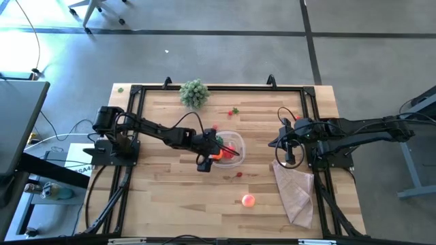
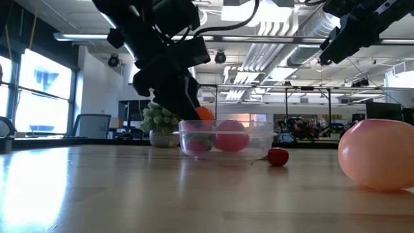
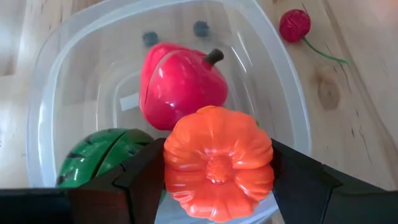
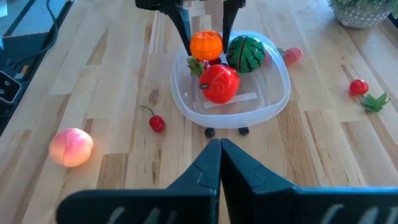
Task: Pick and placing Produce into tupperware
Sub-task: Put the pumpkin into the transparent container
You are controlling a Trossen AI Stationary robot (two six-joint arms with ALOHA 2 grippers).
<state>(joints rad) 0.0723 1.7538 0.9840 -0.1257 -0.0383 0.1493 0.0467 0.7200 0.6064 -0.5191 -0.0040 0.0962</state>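
The tupperware [image 1: 231,155] is a clear rounded-square tub near the table's middle. A red apple-like piece [image 3: 180,84] and a green striped melon piece [image 3: 99,155] lie in the tupperware [image 3: 50,81]. My left gripper [image 3: 217,171] is shut on an orange pumpkin [image 3: 217,162] just above the tub's left rim; the right wrist view shows the pumpkin [image 4: 206,45] there too. My right gripper [image 4: 220,149] is shut on nothing and hangs above the table's right side [image 1: 281,144]. A cherry [image 4: 157,123] and a peach-coloured ball [image 4: 71,147] lie on the wood. My left gripper pinches the orange pumpkin by two opposite ribbed sides [image 3: 264,163], one dark finger [image 3: 146,177] on each. The fingers slant down from the table's left side. The pumpkin sits over the tub's left edge, reaching above the rim [image 2: 206,114], one dimpled end toward the wrist camera.
A grey-green plant clump [image 1: 194,92] stands at the far edge. A tan cloth [image 1: 294,190] lies near the right arm. A red piece with a green leaf [image 4: 360,90], a pink piece [image 4: 292,55] and two dark berries [image 4: 210,132] lie around the tub. A black frame [image 1: 133,122] borders the table.
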